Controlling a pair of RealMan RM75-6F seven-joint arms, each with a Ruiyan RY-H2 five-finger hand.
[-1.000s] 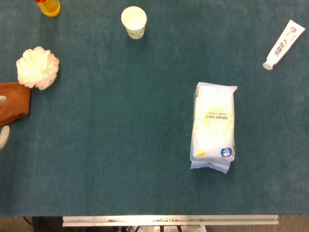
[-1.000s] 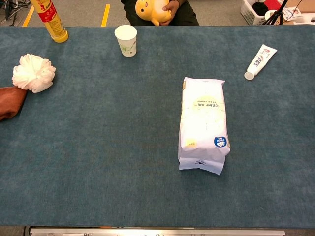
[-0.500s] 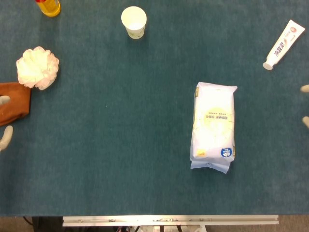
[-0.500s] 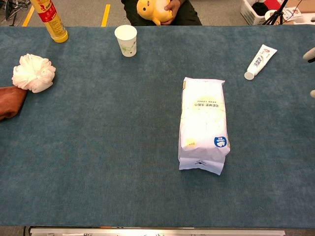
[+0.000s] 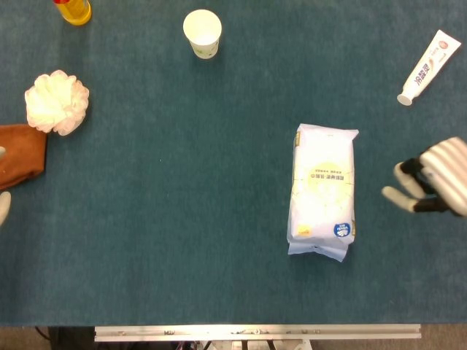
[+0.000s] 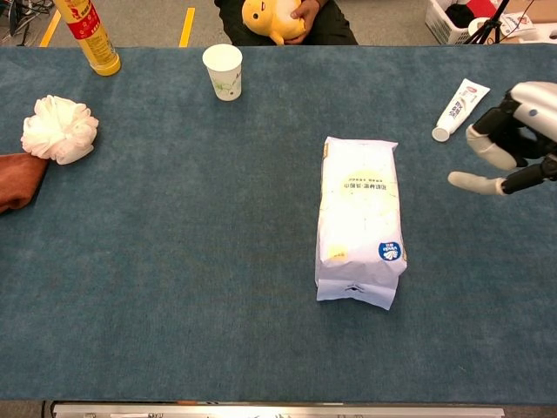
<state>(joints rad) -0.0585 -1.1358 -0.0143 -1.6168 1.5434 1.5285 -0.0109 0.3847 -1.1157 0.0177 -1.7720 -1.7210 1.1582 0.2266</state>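
Now well inside the right edge of frame: right hand [image 5: 430,186], fingers spread and empty, nearer the white packet [image 5: 322,191] at centre right. Left hand [image 5: 3,204] barely visible at left edge by the brown cloth [image 5: 20,153]; finger state impossible to tell.

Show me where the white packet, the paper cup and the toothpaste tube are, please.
white packet [image 5: 322,191], head view, middle of its printed face
paper cup [image 6: 223,71], chest view, side wall
toothpaste tube [image 5: 429,65], head view, middle of the body
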